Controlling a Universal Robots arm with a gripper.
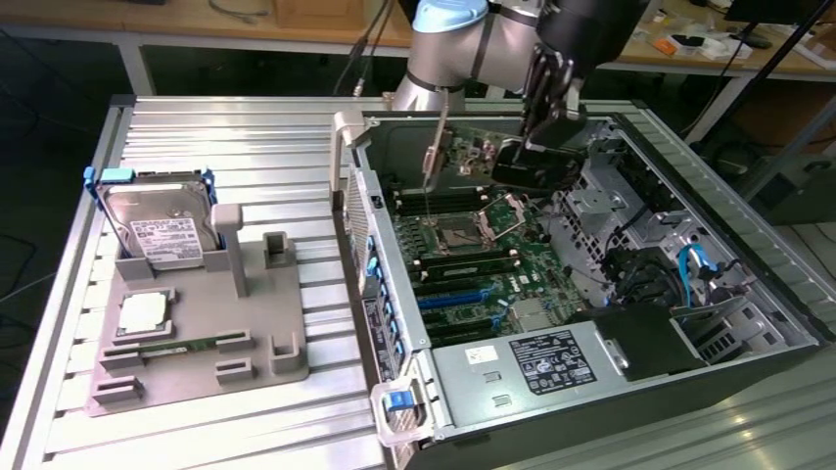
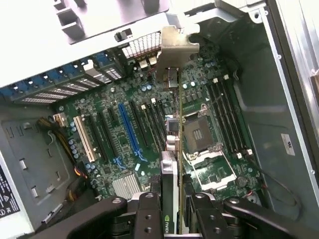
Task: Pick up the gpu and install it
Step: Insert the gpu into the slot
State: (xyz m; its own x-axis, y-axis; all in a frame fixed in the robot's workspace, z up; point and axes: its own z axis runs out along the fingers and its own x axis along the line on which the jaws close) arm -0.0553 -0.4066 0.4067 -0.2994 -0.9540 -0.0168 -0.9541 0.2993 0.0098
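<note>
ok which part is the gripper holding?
The gpu, edge-on in the gripper over the motherboard; hard drive and memory stick sit on the grey holder.

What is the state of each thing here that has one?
gpu: gripped, above the motherboard, not seated.
gripper: shut on gpu.
case: side open.
CPU socket: open, empty.
hard drive: in holder, outside case.

Gpu point(image 2: 170, 164) in claw point(image 2: 173, 199), over motherboard point(image 1: 471, 255) inside case point(image 1: 758, 264); hard drive point(image 1: 157, 230) outside case.
</note>
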